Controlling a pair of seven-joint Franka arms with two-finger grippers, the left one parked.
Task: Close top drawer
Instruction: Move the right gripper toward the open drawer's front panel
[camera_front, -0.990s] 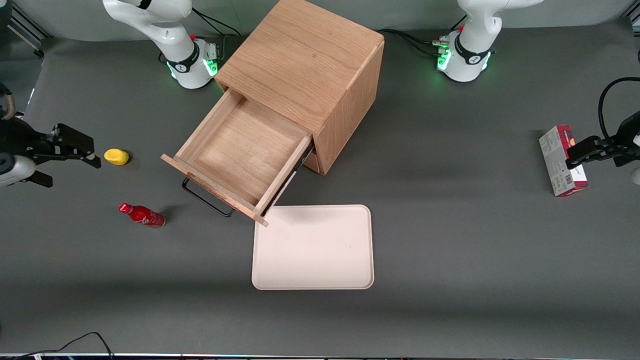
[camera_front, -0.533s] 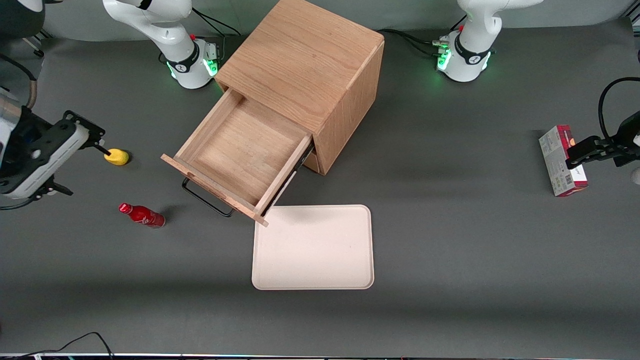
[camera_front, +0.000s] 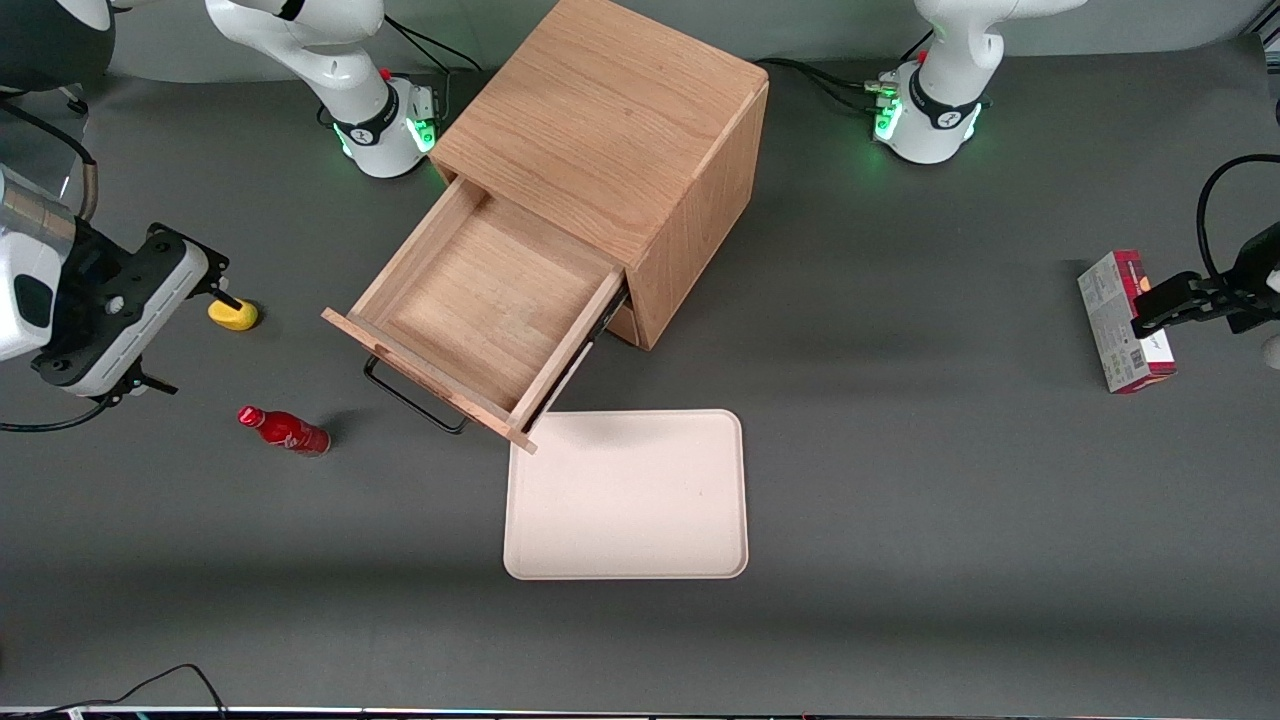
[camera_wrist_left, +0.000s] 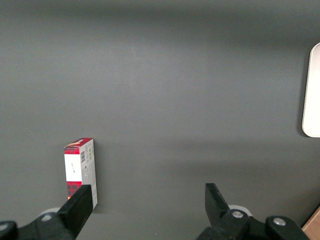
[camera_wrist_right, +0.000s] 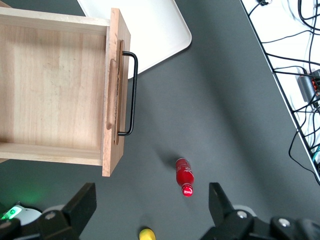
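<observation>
Top drawer (camera_front: 480, 310) juts out toward the open claw (camera_wrist_right: 150, 207).

The top drawer (camera_front: 480, 305) is light oak with visible grain and a thin black wire handle (camera_wrist_right: 129, 93). The gripper (camera_wrist_right: 150, 212) has black fingers. A red bottle (camera_front: 283, 429), a yellow object (camera_front: 233, 314), a cream tray (camera_front: 627, 495) and a red-and-white box (camera_front: 1125, 320) lie on the dark grey table (camera_front: 900, 450).
</observation>
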